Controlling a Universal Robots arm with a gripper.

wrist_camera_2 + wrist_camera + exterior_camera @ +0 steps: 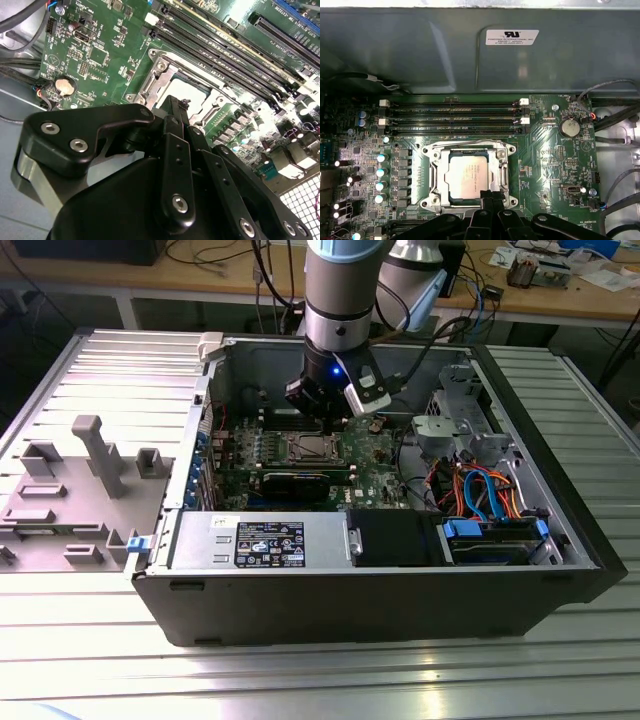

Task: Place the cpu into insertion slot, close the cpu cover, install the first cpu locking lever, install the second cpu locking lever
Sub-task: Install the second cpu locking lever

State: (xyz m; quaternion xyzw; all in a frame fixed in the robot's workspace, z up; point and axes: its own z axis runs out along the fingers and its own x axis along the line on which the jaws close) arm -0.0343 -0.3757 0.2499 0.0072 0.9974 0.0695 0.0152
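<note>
Cpu [468, 172] sits in the insertion slot [436, 170], cpu cover [501, 167] down | hand [490, 196] fingers pressed together, empty, at socket edge | levers next, I'd guess: push slow, keep square

You're looking at a robotics lab or workshop: an opened computer case [400, 540] lies on a ribbed aluminium surface [300, 680], grey fixtures [95, 455] stand beside it, and a wooden bench [560, 295] behind carries cables and electronic parts.
</note>
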